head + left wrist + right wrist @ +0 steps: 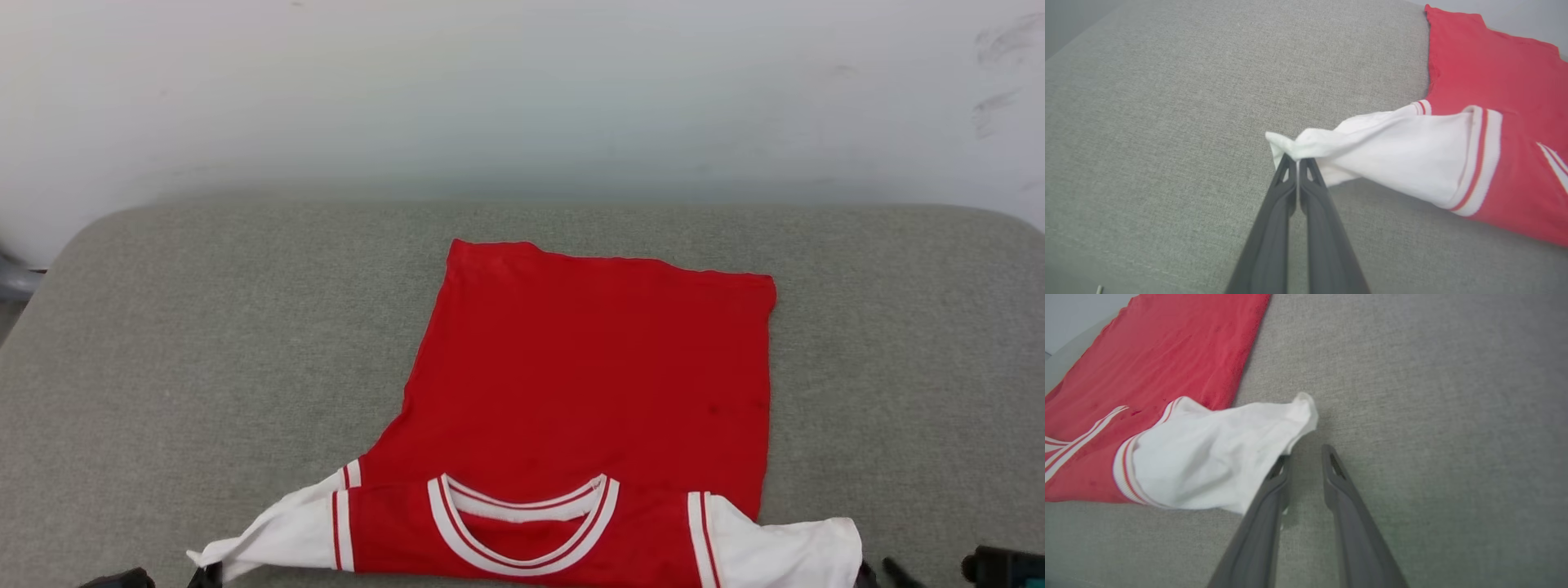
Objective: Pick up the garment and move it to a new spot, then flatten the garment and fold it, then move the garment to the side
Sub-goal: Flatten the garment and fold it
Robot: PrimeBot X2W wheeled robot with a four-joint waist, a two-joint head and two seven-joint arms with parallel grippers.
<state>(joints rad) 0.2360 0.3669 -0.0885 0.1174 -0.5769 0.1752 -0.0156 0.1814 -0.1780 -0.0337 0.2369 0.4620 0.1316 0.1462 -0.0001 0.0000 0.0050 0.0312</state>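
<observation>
Left gripper (1298, 161): long dark fingers pressed together, pinching the bunched tip of the white left sleeve (1392, 155). Cloth is drawn taut from that pinch back toward the red body.

Right gripper (1306, 451): fingers a narrow gap apart, nothing between them. The right sleeve (1216, 457) lies just to the inside of the gap. Its loose end drapes over the tip of the inner finger, touching it but not caught.

Garment (588, 376): spread on the grey padded surface (204, 327), neckband (522, 523) at the near edge, hem (612, 261) far, toward the pale wall (522, 98). A band across the shoulders looks turned over onto the body. The body's length runs away from the robot. The sleeve-to-sleeve line runs crosswise along the near edge, with one gripper at each end of it.

Relation that matters: the shoulder line spans the two grippers, yet one end alone is secured. Each arm is nearest its own sleeve, so no crossing over is needed. Judgement: the right gripper is opening to let go of the sleeve, and must then move away to the far right hem corner. Lifting on the left pinch alone would likely drag the shirt askew and spoil the flat lie.
</observation>
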